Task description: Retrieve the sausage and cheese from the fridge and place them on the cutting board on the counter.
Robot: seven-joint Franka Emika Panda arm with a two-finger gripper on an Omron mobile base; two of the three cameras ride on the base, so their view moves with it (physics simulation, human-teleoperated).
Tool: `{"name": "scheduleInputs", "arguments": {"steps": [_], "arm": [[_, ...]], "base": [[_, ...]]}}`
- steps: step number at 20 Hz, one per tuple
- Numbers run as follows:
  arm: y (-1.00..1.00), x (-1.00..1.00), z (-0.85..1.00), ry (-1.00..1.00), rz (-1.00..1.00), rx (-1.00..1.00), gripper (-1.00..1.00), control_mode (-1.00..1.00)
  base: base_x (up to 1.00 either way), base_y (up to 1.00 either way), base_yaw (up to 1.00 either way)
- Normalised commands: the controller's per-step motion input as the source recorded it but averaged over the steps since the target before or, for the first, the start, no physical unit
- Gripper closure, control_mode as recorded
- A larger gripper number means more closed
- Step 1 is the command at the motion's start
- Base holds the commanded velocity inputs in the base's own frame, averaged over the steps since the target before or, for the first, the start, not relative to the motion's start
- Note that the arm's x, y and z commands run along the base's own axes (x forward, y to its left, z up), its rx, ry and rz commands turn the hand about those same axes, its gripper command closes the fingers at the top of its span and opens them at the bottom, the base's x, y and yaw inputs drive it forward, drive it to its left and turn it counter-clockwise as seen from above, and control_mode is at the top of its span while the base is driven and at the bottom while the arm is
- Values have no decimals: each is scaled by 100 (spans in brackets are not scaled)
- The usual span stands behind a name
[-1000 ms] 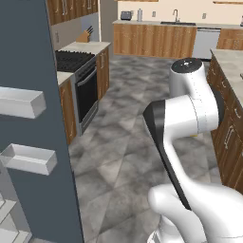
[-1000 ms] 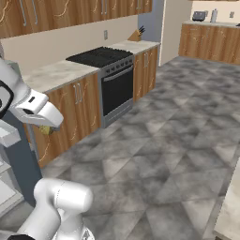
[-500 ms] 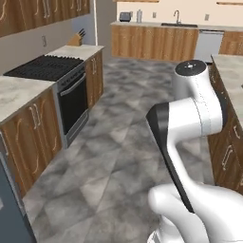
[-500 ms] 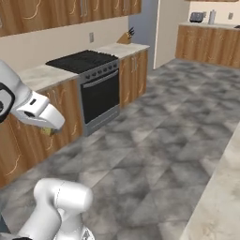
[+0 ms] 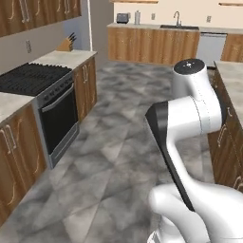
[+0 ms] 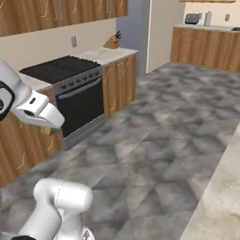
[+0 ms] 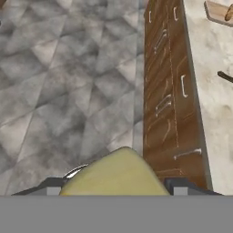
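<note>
The cheese (image 7: 113, 173), a pale yellow wedge, sits between my gripper's (image 7: 116, 185) two dark fingertips (image 7: 52, 184) at the bottom of the hand view; the gripper is shut on it. From the right base view the gripper (image 6: 47, 127) hangs at the left with a yellowish bit under it. The cutting board (image 7: 217, 11) lies on the counter (image 7: 209, 104), far ahead at the hand view's top right. A brown rounded bit at the frame edge on the board may be the sausage; too little shows to tell. The fridge is out of view.
A black stove (image 5: 33, 80) stands in brown cabinets on the left, with a knife block (image 5: 66, 43) beyond it. A far counter carries a sink (image 5: 176, 21) and a toaster (image 5: 122, 18). Grey tiled floor (image 5: 109, 142) lies open between. A thin dark thing (image 7: 225, 76) lies on the counter.
The base has driven forward past the fridge door, which has left the left view, toward the stove. The grip looks unchanged.
</note>
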Motion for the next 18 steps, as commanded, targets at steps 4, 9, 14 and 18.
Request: {"name": "scheduleInputs", "arguments": {"steps": [4,9,14,18], "arm": [[0,0,0,0,0,0,100,100],[0,0,0,0,0,0,100,100],[0,0,0,0,0,0,100,100],[0,0,0,0,0,0,100,100]], "base": [[100,-35,-1],[100,-11,-6],[84,21,-47],[39,43,-67]]}}
